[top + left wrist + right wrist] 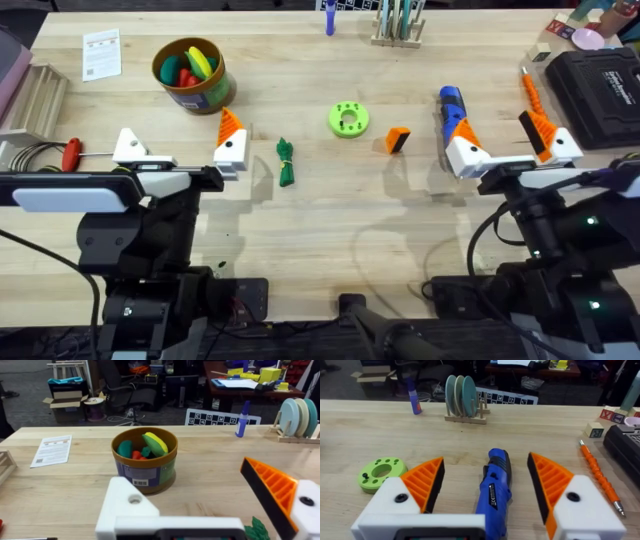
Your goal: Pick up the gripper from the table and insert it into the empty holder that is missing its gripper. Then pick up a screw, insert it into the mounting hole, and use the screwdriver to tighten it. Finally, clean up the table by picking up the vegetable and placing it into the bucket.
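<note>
Blue screwdriver (493, 487) between right hand (485, 482) fingers (spread) | untouched

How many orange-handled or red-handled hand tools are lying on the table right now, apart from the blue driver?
2. A thin orange ribbed tool lies at the far right beside the black case; a red-handled tool lies at the left edge, near the left end effector. The arms may hide others.

Surface: light wooden tabletop (330, 220).
Far-left area: bucket (190, 75); paper sheet (101, 53) beside it.
Centre: vegetable (287, 162), lime-green disc (348, 120), small orange-and-black piece (398, 140), well apart.
Right side: screwdriver (451, 105); thin orange tool (531, 92); black case (600, 92).
Far edge: plate rack (399, 25), blue marker (329, 17).
Left edge: red-handled tool (72, 153).
</note>
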